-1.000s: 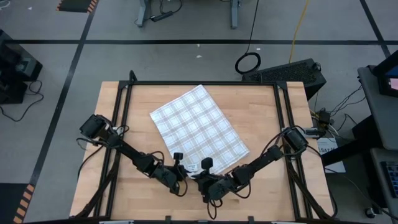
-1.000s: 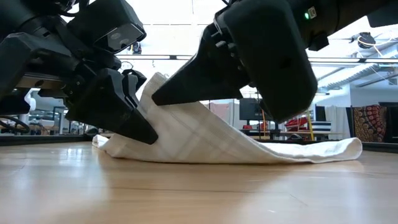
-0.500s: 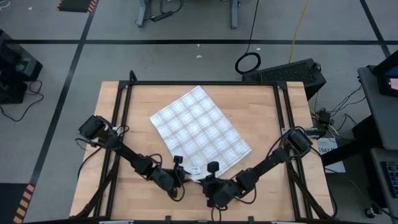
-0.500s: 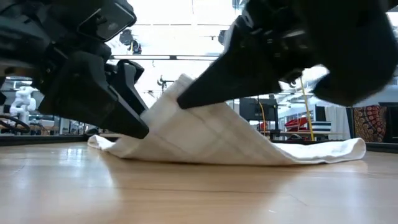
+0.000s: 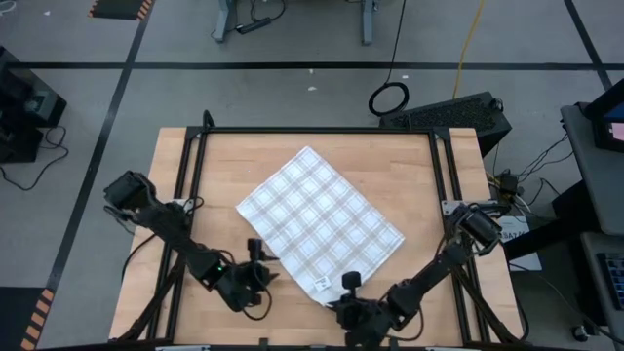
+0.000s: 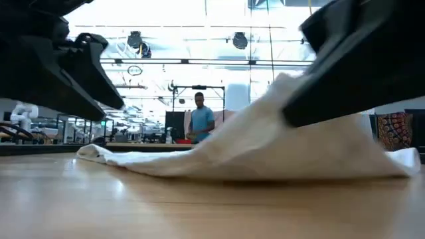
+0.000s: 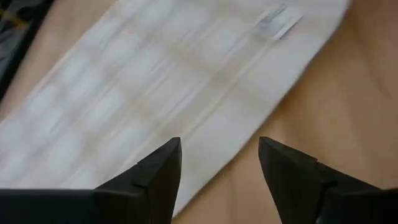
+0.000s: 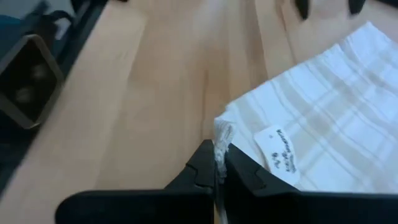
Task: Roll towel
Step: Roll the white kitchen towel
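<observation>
The white plaid towel (image 5: 317, 219) lies spread at a slant across the middle of the wooden table, its small tag (image 8: 278, 152) close to its near corner. My right gripper (image 5: 336, 297) is at that near corner, shut on the cloth. My left gripper (image 7: 219, 155) stands open just off the towel's near-left edge (image 5: 278, 255), above the bare wood, with nothing between its fingers. In the low view the towel (image 6: 219, 156) rises toward my right gripper's dark finger (image 6: 345, 79) and lies flat elsewhere. My right gripper pinches the towel's near corner (image 8: 221, 138) between its two fingers, right beside the tag. The fingers come slanting down from the table's right side. The corner is lifted off the wood, and the cloth slopes down from it to the rest of the towel, which lies flat.
Black frame rails (image 5: 185, 185) run along the table's left, right and far sides. Bare wood (image 5: 214, 156) shows on both sides of the towel. In the low view a person (image 6: 200, 119) stands far off in the room behind the table.
My left gripper has opened, let go of the towel's near edge and drawn back toward the table's near-left. My right gripper, shut on the near corner, has pulled toward the near-right edge. The towel has slid toward the near edge with it and lies more spread out.
</observation>
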Robot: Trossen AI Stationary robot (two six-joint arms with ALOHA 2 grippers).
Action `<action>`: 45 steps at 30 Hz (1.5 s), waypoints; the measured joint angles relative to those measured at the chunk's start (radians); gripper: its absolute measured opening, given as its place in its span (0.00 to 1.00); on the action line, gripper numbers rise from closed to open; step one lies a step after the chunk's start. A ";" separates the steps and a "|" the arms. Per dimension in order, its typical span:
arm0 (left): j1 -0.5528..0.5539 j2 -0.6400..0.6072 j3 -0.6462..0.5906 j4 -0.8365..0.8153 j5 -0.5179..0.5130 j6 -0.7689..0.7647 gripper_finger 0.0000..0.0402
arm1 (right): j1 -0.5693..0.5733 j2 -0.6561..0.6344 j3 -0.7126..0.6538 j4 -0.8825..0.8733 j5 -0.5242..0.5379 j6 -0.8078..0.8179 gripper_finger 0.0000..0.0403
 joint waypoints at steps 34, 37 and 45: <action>0.119 -0.094 -0.008 -0.504 0.257 0.258 0.54 | 0.195 -0.291 0.000 -0.797 0.064 0.486 0.00; 0.156 -0.094 -0.008 -0.503 0.259 0.263 0.51 | 0.195 -0.291 0.000 -0.797 0.063 0.482 0.00; 0.205 -0.093 -0.008 -0.497 0.419 0.289 0.47 | 0.208 -0.291 0.000 -0.796 0.060 0.501 0.00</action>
